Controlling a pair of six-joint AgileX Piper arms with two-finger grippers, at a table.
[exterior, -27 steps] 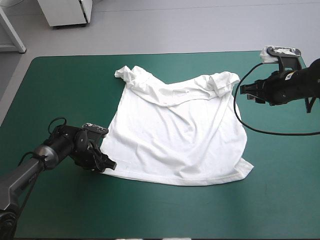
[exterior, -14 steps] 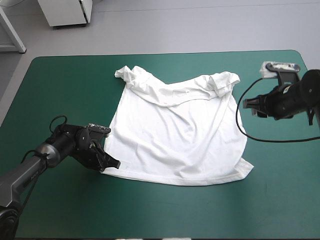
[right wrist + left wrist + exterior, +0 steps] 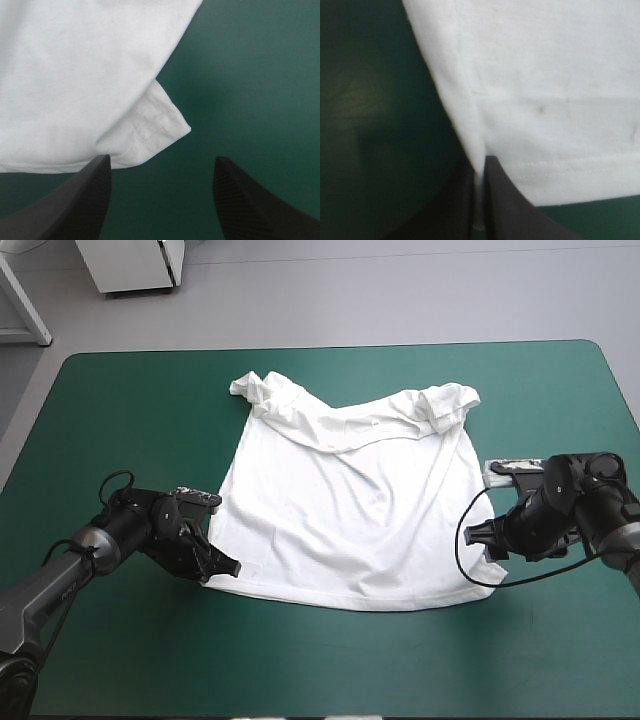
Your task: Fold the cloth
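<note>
T-shirt (image 3: 355, 505) lies spread on the teal-green cover (image 3: 400, 660), hem toward the robot. Left gripper (image 3: 224, 567) is clamped on the T-shirt's left hem corner, apparently ready to lift. Right gripper (image 3: 160, 162), fingers apart, sits just off the right hem corner, evidently lining up a matching pinch.

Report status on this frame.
Left tool shut on white short-sleeved T-shirt, spread flat, at hem corner. Right tool open, other hem corner just ahead. No obstruction seen.
</note>
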